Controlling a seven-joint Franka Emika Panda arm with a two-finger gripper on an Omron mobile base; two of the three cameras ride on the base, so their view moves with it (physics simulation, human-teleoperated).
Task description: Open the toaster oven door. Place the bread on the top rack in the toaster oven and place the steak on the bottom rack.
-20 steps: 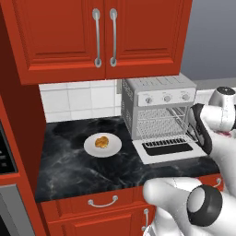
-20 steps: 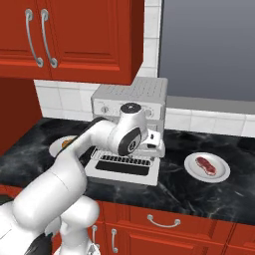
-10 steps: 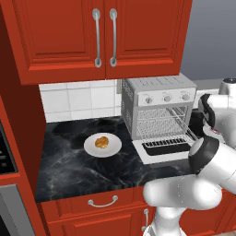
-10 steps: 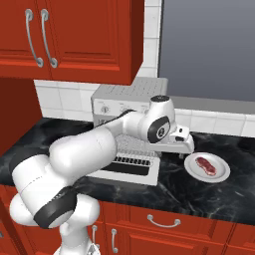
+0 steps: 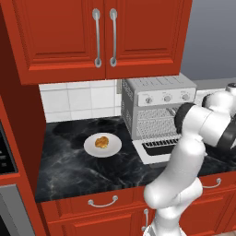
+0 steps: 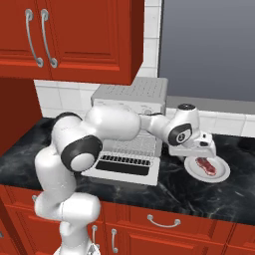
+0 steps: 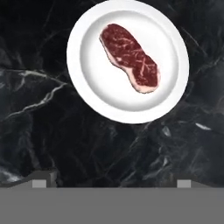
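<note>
No readable text, labels or numbers — none on anything

Home kitchen, red wall cabinets [image 5: 101,39], black marble counter [image 5: 78,168], white tiled backsplash [image 5: 76,99], toaster oven [image 5: 156,108]

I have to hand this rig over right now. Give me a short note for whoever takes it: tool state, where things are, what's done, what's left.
Tool: open, empty, above the counter beside the steak's plate.
Steak: on its white plate, right of the toaster oven.
Bread: on its own plate, left of the oven.
Done: toaster oven door is down, flat on the counter.
Left: steak to the bottom rack, bread to the top rack.
</note>
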